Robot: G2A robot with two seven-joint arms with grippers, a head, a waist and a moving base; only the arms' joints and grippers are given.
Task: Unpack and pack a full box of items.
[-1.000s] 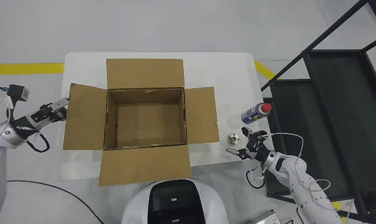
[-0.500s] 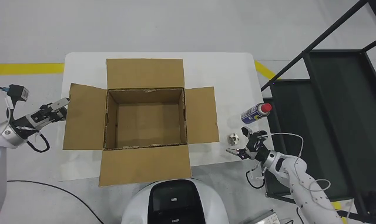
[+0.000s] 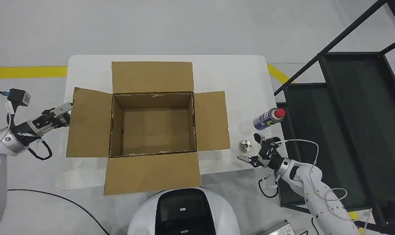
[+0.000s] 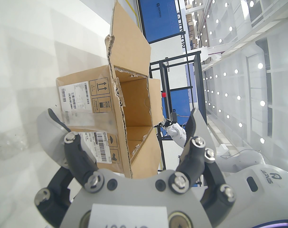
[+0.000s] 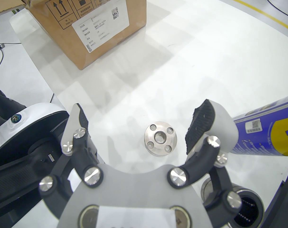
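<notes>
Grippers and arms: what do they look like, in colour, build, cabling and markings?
The left gripper and right gripper each have a grey plate with a white label, black links with silver screws, and pale grey fingers faced with black ribbed pads. The arms are white; the right arm carries white and black cables, the left arm a black one.

Yellow line crosses the grey floor; a black metal rack (possibly shelving) stands right, under ceiling lights.
</notes>
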